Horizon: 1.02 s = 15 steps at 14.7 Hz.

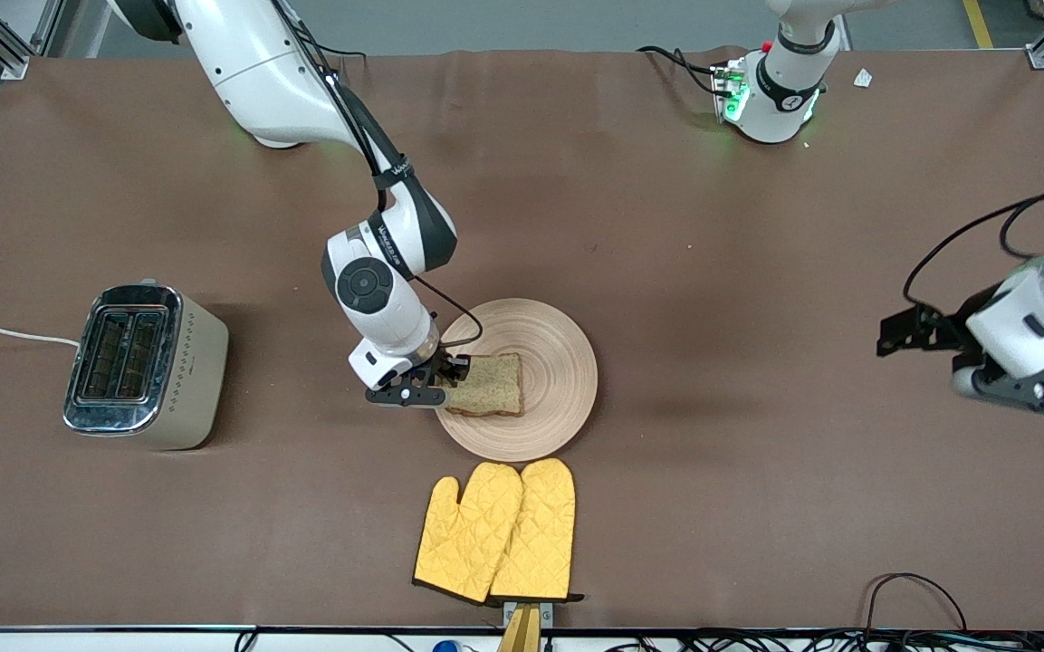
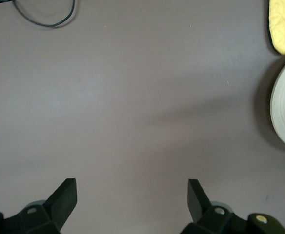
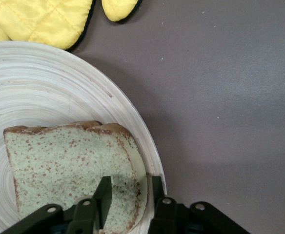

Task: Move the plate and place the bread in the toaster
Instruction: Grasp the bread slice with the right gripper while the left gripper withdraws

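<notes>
Right wrist view is showing the right gripper [image 3: 130, 195] closing on the crust edge of the bread [image 3: 69, 165] – fingers about half open – on the wooden plate [image 3: 50, 83], lying between toaster [image 1: 146, 367] and yellow oven mitts [image 1: 499, 530]. The left gripper [image 2: 132, 195] is moving, wide open and holding nothing, over bare table [image 2: 132, 97].

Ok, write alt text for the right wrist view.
The right end effector has its fingers closing over the edge of the bread, which lies on the plate. Yellow mitts lie on the brown table beside the plate.

Brown table [image 1: 666, 226], grey floor [image 1: 531, 23] — evenly lit
</notes>
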{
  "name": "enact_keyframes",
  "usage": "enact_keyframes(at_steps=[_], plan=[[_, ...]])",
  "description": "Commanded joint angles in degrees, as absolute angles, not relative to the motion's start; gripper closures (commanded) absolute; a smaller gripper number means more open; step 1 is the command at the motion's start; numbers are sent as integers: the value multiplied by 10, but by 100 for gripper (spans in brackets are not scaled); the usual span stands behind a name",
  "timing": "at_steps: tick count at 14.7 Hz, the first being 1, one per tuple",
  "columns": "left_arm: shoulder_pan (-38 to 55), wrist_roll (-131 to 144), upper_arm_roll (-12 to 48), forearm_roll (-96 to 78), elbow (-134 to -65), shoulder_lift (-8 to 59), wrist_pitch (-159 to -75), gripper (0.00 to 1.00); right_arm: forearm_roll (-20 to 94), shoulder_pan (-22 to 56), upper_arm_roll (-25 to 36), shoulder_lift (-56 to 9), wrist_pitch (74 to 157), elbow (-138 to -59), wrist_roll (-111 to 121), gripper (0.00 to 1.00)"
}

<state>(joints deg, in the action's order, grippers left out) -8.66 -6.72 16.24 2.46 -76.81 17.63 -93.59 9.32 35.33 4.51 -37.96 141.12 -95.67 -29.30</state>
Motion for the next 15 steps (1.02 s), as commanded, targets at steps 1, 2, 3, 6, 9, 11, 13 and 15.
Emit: enact_keyframes(at_steps=[1,2,3,6,9,11,13,15], plan=[[-84,-65,154,36,-789,112,-904,0,97,359,49,-388,1420,-949,-303,63],[-78,-66,130,37,-791,102,-893,0,98,359,49,-388,1429,-950,-303,63],[-60,-67,104,37,-794,87,-881,0,98,358,49,-391,1434,-950,-303,63],[-39,-67,67,16,-807,68,-875,0,99,359,49,-396,1439,-950,-303,65],[-20,-64,55,25,-824,34,-871,0,99,359,49,-397,1440,-950,-303,71],[-19,-62,52,25,-831,19,-871,0,99,359,49,-397,1440,-950,-303,85],[6,-51,37,25,-878,-18,-874,0,98,361,50,-396,1437,-950,-303,97],[8,-41,33,25,-879,-26,-874,0,100,361,50,-388,1427,-950,-303,98]])
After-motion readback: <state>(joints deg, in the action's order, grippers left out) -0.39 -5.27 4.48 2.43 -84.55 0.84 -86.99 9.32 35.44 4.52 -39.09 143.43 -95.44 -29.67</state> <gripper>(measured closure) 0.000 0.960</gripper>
